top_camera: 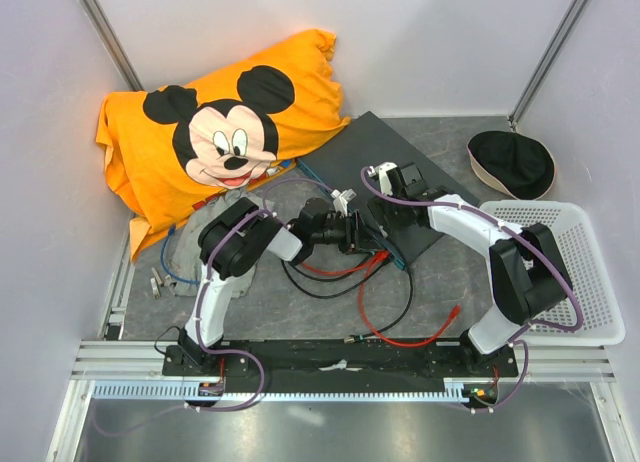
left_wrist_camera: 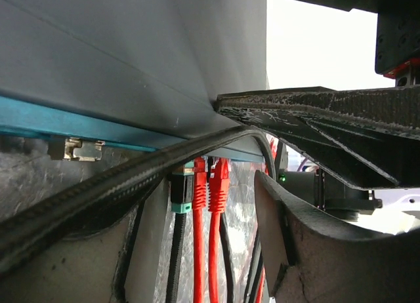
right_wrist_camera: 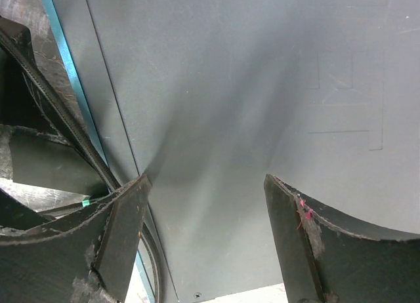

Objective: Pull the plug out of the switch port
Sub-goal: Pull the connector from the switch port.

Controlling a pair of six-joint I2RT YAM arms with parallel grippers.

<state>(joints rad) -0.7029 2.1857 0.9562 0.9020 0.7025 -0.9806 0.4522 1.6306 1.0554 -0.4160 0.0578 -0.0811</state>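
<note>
A big Mickey Mouse face smiles on the orange pillow (top_camera: 230, 122) at the back. The pillow looks soft and puffy.

The switch (top_camera: 375, 147) is a flat, dark grey metal box. It lies slantwise in the middle of the table (top_camera: 440, 302), just in front of the pillow. Its top is smooth, and one long thin side is teal. Two red plugs (left_wrist_camera: 199, 185) and a black plug (left_wrist_camera: 180, 188) with a teal band sit side by side in that teal side.

My left gripper (left_wrist_camera: 213, 191) is at the plugs. Its fingers are spread with the plugs between them, and I see a gap beside the red ones. My right gripper (right_wrist_camera: 205, 181) is over the switch's flat top with its fingers spread wide and nothing between them. I cannot tell if they touch the top.

The table is grey and looks crinkly. A red cable (top_camera: 400, 342) and a black cable (top_camera: 312, 292) curl on it. A round black cap (top_camera: 512, 162) and a white plastic basket (top_camera: 590, 292) full of little holes sit on the right. The walls (top_camera: 400, 42) are plain white.
</note>
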